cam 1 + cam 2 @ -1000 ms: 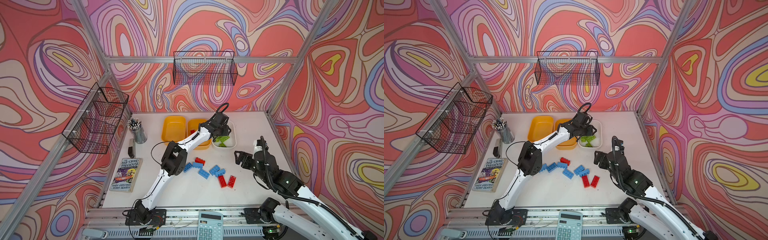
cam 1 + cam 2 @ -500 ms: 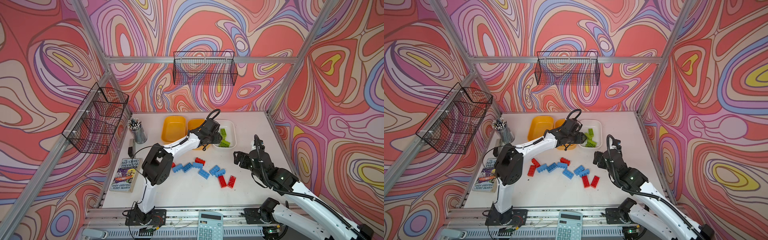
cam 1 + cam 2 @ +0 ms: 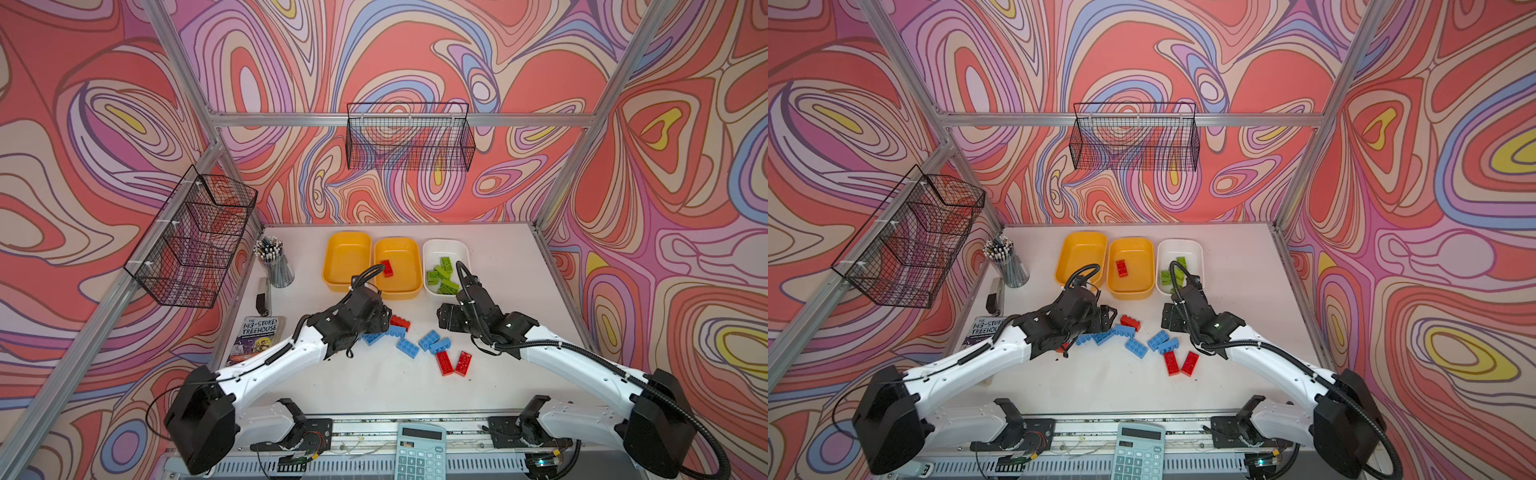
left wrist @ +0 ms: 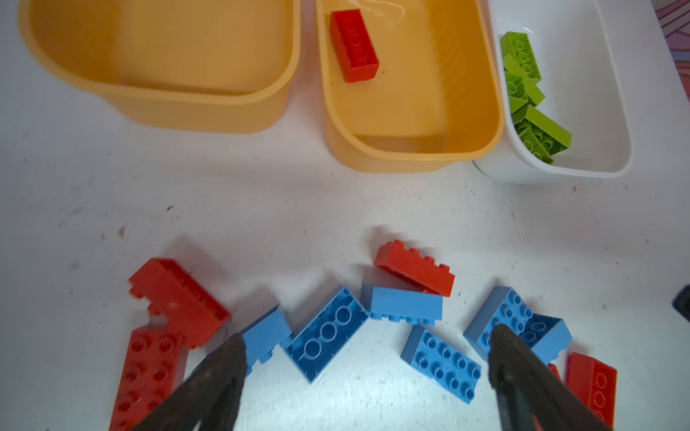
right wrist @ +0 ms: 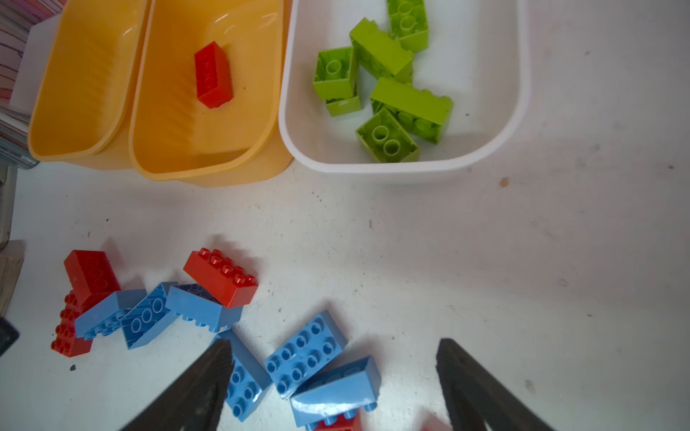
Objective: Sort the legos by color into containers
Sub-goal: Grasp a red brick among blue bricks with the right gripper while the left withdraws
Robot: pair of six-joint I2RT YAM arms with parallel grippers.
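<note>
While your left tool [image 4: 367, 337] and right tool [image 5: 334, 345] hover empty, jaws apart, loose legos [image 3: 408, 347] lie midway across the tabletop [image 3: 374, 390]. One red lego [image 3: 387, 268] sits in the middle tray [image 3: 405, 257].

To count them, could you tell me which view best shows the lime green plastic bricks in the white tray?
The right wrist view: the lime green plastic bricks lie large and unobstructed in the white plastic tray. The left wrist view shows them slantwise, overlapping; both top views show them small.
</note>
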